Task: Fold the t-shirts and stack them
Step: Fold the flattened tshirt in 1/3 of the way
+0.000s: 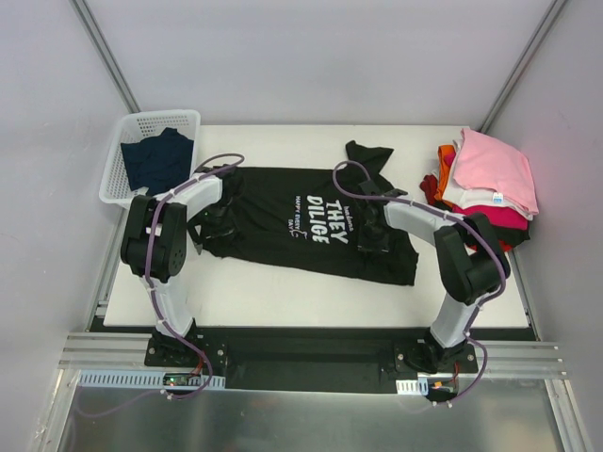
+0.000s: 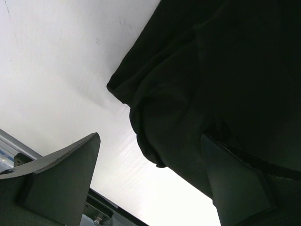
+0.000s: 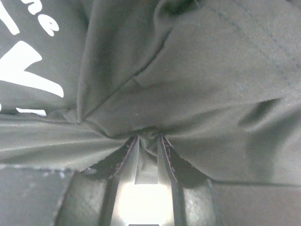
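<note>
Basket, white, far-left corner of table: 1 dark navy t-shirt inside.
Black t-shirt, white lettering: spread mid-table.
Left gripper: fingers wide apart over its left edge.
Right gripper: pinching its cloth.

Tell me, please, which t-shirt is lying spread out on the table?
The black t-shirt with white lettering; the others sit in the pile at right or in the basket.

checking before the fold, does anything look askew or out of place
The black tee lies crooked on the table, one sleeve crumpled at its far edge. The stack on the right is uneven, red and orange edges poking out.
</note>
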### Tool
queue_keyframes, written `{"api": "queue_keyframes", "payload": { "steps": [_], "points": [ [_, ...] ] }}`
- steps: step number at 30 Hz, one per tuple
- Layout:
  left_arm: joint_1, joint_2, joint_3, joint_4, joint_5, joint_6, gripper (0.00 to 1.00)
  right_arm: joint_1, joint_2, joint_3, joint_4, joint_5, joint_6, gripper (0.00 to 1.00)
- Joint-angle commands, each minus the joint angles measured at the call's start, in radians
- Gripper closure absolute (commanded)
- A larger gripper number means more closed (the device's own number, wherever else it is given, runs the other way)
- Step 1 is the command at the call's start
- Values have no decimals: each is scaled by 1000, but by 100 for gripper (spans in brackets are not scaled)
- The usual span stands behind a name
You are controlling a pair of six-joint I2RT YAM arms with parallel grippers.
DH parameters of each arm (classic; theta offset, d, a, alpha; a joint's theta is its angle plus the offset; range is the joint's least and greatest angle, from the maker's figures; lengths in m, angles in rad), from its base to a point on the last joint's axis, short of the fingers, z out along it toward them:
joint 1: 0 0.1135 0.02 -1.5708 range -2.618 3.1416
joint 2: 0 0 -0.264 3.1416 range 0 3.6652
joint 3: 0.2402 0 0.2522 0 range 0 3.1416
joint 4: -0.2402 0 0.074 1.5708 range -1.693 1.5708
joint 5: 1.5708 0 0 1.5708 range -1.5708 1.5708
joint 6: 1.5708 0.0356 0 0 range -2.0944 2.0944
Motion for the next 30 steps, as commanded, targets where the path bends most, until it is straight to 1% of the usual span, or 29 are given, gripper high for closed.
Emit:
{"api": "queue_keyframes", "payload": {
  "steps": [1, 9, 14, 17, 20, 27, 30],
  "points": [
    [-28, -36, -48, -24, 28, -41, 10, 18, -84, -94, -68, -2, 45, 74],
    [-115, -139, -167, -73, 74, -154, 11, 56, -190, -205, -87, 12, 78, 74],
    [-188, -189, -227, -126, 114, -243, 10, 75, -223, -233, -102, 20, 88, 73],
    [-221, -217, -258, -145, 108, -278, 10, 84, -245, -248, -113, 30, 91, 72],
    [-227, -234, -289, -165, 106, -292, 10, 86, -263, -263, -119, 39, 94, 71],
    [-229, -266, -295, -219, 60, -294, 10, 89, -303, -274, -160, 76, 94, 68],
    [-229, -269, -292, -245, 42, -298, 10, 87, -308, -269, -171, 82, 88, 65]
  ]
}}
